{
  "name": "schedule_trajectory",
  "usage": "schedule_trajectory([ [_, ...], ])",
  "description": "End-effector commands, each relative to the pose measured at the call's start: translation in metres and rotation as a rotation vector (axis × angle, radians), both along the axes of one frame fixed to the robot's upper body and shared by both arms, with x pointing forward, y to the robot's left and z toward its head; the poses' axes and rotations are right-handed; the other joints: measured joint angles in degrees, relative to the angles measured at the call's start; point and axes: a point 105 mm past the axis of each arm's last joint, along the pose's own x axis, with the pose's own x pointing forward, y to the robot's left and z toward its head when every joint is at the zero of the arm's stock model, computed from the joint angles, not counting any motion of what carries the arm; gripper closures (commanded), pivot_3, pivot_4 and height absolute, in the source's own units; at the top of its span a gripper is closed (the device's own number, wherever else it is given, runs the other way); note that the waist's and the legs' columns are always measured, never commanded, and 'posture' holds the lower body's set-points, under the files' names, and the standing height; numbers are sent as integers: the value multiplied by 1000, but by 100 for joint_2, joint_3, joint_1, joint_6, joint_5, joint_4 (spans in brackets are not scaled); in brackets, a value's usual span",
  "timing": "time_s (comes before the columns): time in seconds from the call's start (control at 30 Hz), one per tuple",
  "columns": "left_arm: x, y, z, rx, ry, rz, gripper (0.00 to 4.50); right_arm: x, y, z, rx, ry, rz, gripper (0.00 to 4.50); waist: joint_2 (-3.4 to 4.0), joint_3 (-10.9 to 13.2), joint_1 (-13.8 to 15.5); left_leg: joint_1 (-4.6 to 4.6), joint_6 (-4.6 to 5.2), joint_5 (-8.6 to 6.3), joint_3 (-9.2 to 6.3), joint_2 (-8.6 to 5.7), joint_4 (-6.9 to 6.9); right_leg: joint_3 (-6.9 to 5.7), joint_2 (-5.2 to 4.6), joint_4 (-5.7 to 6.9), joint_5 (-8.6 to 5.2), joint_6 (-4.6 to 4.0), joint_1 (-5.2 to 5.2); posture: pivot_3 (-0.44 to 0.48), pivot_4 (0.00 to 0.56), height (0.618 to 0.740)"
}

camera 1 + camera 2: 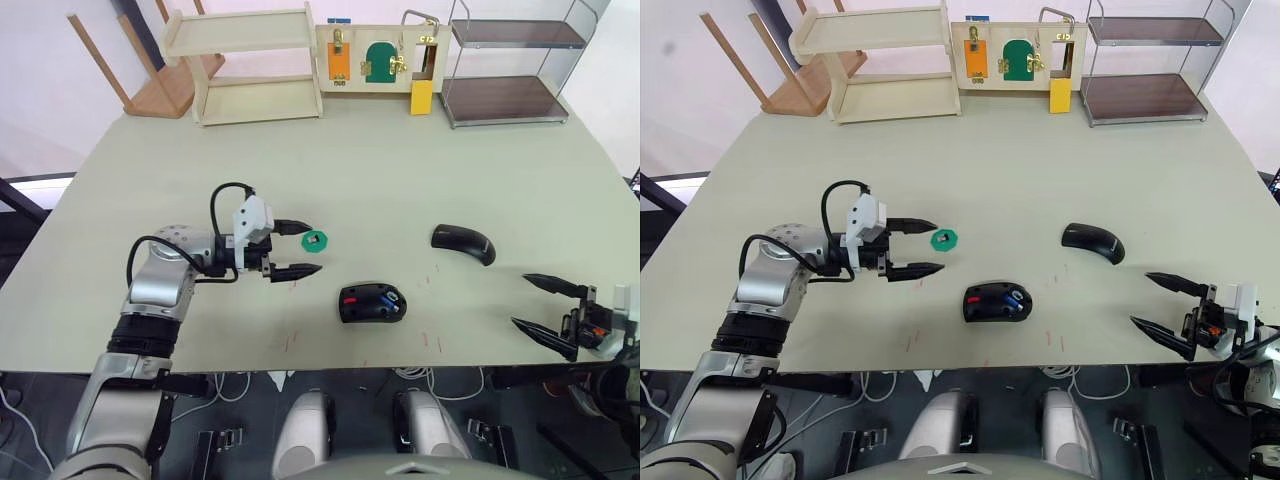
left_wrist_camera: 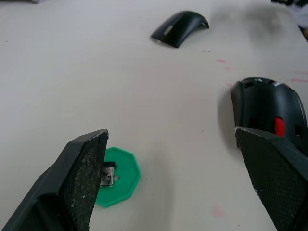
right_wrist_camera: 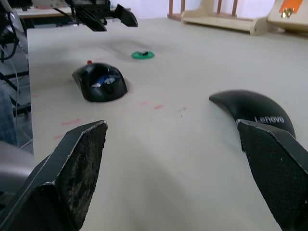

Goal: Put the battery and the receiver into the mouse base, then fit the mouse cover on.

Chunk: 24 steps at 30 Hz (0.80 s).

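One bench [image 1: 400, 170] carries one mouse base [image 1: 372, 302], one mouse cover [image 1: 463, 242] and one green disc [image 1: 316, 240]. My left jaws [image 1: 296, 249] are released and empty, their two black fingers spread, hovering just beside the green disc on its side nearer my left arm. One receiver [image 2: 108, 172], a tiny dark stub, lies on the green disc; in the left wrist view it sits just beside one of my fingers [image 2: 89, 173], and I cannot tell whether they touch. The mouse base rests uncovered near the bench's front edge, between my two arms, with red parts and one blue battery [image 3: 101, 80] visible in its inside. The mouse cover, a glossy black shell with a pale mark, lies apart from the base, farther back and toward my right. My right jaws [image 1: 540, 305] are likewise released and empty, held low at the bench's front right edge, well apart from the cover and the base.
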Motion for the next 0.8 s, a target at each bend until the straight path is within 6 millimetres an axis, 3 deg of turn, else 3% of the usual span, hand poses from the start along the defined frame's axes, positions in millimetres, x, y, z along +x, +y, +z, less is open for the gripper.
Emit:
schedule_trajectory([
  [0.03,10,14,14,-21,-48,13,45,1,13,13,11,-56,8,0,0,0,3,0,0,0,0,0,0,0,0,1,1,1,0,0,150,740],
  [0.13,19,11,16,-50,-53,23,45,-7,19,13,-5,-53,38,0,1,1,20,0,0,0,1,-1,0,0,0,1,9,15,0,0,150,740],
  [0.37,31,15,10,-41,-42,30,45,-5,35,15,17,-74,34,0,-3,4,2,-5,0,0,-1,-1,1,-2,2,4,11,22,-5,0,150,740],
  [0.53,39,14,9,-7,-60,40,1604,-5,42,13,26,-89,31,0,-6,6,3,-6,0,0,2,-1,2,1,2,8,11,23,-6,0,150,740],
  [0.73,39,11,2,21,-41,29,1604,-2,47,11,33,-106,27,0,-6,6,1,-12,0,0,0,-1,1,0,3,10,12,24,-14,0,150,740],
  [0.8,39,11,2,32,-46,27,2452,0,48,12,35,-110,27,0,-6,6,1,-13,0,0,1,-1,2,1,2,10,12,24,-14,0,150,740],
])
